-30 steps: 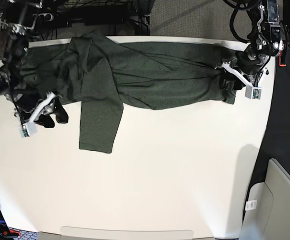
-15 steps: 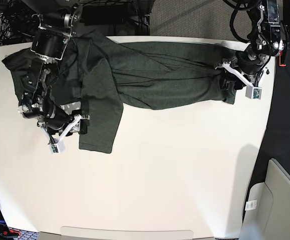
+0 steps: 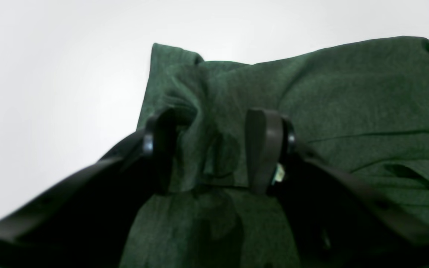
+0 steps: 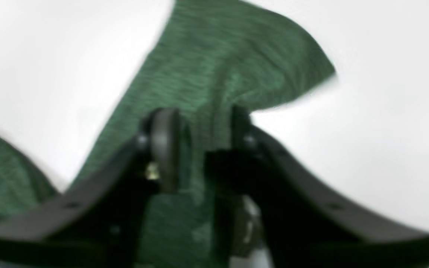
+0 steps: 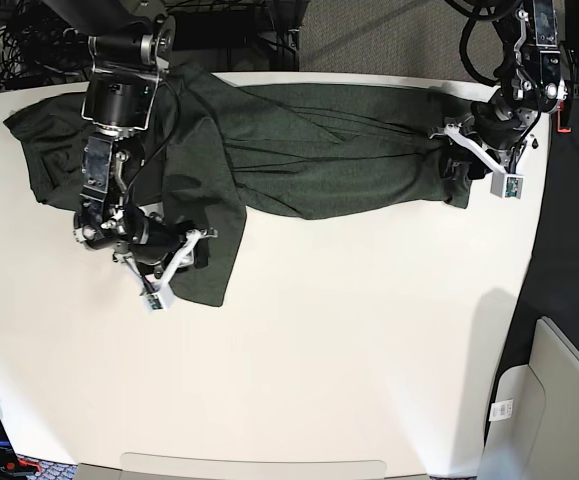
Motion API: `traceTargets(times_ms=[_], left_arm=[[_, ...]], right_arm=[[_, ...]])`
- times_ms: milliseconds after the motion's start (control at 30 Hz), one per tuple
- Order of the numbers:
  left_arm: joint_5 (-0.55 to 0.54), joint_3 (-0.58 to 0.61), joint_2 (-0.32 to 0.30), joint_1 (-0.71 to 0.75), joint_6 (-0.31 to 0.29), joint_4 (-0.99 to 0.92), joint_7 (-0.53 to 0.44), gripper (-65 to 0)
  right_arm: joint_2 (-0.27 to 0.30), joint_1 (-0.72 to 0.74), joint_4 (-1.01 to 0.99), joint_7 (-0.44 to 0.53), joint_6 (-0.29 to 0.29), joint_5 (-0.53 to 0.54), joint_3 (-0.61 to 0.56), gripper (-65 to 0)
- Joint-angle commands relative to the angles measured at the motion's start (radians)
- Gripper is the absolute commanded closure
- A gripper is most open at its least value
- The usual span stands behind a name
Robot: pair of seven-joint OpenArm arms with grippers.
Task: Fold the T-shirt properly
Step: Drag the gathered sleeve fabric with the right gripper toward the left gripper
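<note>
Item: T-shirt (image 5: 299, 150) — dark olive-green knit, long-sleeved, plain. It is spread lengthwise along the far side of the white bench (image 5: 369, 340), its body creased and bunched, with one sleeve (image 5: 204, 245) hanging toward the near edge.

Nearest: the sleeve end, over which the right hand (image 5: 179, 262) is set. In the right wrist view, which is blurred, cloth is seen between the two fingers (image 4: 164, 145), and the jaws stand narrowly apart; a firm pinch cannot be told from the blur. The placement is judged to serve lifting the sleeve back across the body.

Farther: the left hand (image 5: 469, 150), at the shirt's end by the bench's side edge. Nothing is clenched between its pads (image 3: 263, 149) — the jaws stand part open over the cloth. This hand is judged to wait while the sleeve is worked.

Progress: early; the body is not yet flattened.
</note>
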Motion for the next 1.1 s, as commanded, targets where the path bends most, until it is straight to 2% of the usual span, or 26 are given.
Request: traceTargets(times_ms=[0, 67, 133, 300, 433, 533, 600, 667, 700, 967, 1067], left_arm=[[-0.005, -0.009, -0.014, -0.006, -0.003, 0.020, -0.014, -29.3], [-0.005, -0.009, -0.014, -0.006, -0.003, 0.020, -0.014, -29.3], [-0.005, -0.011, -0.014, -0.006, -0.003, 0.020, -0.014, -29.3], [-0.005, -0.011, -0.014, -0.006, -0.003, 0.020, -0.014, -29.3], [-0.005, -0.011, -0.014, -0.006, -0.003, 0.018, -0.014, -29.3], [-0.005, -0.011, -0.014, -0.006, -0.003, 0.018, -0.014, -29.3], [-0.005, -0.009, -0.014, -0.006, -0.003, 0.018, -0.014, -29.3], [-0.005, -0.009, -0.014, -0.006, -0.003, 0.018, -0.014, -29.3], [-0.005, -0.009, -0.014, -0.006, -0.003, 0.018, -0.014, -29.3], [-0.005, -0.011, -0.014, -0.006, -0.003, 0.018, -0.014, -29.3], [-0.005, -0.011, -0.014, -0.006, -0.003, 0.020, -0.014, -29.3]], right_arm=[[-0.009, 0.009, 0.003, -0.031, 0.003, -0.002, -0.006, -10.1], [-0.022, 0.009, 0.009, -0.059, 0.007, -0.002, -0.006, -3.8], [-0.033, 0.009, 0.029, -0.077, 0.012, 0.024, -0.006, -0.2], [-0.021, -0.024, 0.131, -0.088, 0.013, 0.252, -0.008, -0.5], [-0.002, -0.044, 0.216, -0.140, 0.013, 0.465, -0.046, -0.5], [-0.010, -0.069, 0.272, -0.171, 0.015, 0.593, -0.074, -0.5], [-0.021, -0.073, 0.284, -0.186, 0.049, 0.645, -0.092, -0.5], [-0.038, -0.087, 0.285, -0.195, 0.099, 0.677, -0.109, -0.5], [-0.053, -0.092, 0.289, -0.206, 0.105, 0.693, -0.121, -0.5], [-0.159, -0.083, 0.289, -0.226, 0.105, 0.716, -0.302, -0.6], [-0.162, -0.064, 0.282, -0.226, 0.105, 0.716, -0.360, -0.6]])
